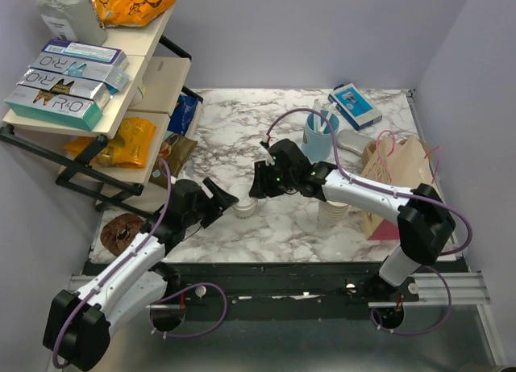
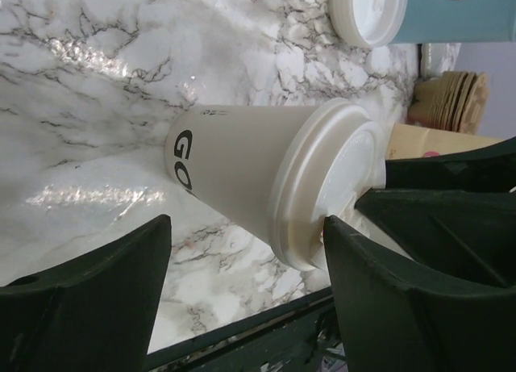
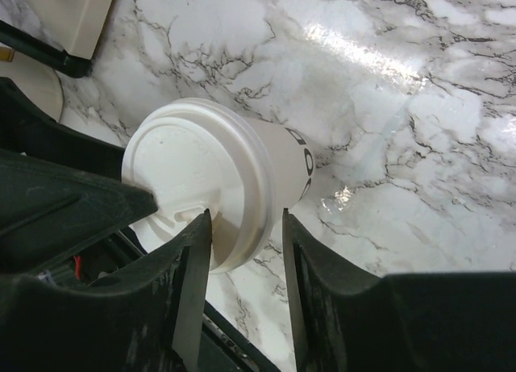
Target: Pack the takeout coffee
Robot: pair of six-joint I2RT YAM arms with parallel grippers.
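Observation:
The takeout coffee (image 1: 246,208), a small white paper cup with a white lid and dark lettering, stands on the marble table between both grippers. My left gripper (image 1: 224,199) is open just left of it. In the left wrist view the cup (image 2: 234,170) lies just beyond the wide-open jaws (image 2: 246,227), with one finger (image 2: 379,291) by the lid's edge. My right gripper (image 1: 260,186) hangs just behind and above the cup. In the right wrist view its part-open jaws (image 3: 246,219) straddle the lid's rim (image 3: 201,178) without a clear pinch.
A brown paper bag (image 1: 395,182) with pink handles stands at the right, a stack of cream paper cups (image 1: 332,213) to the left of it. A light-blue mug (image 1: 320,132) with white sticks stands behind. A shelf (image 1: 81,73) of packets fills the left.

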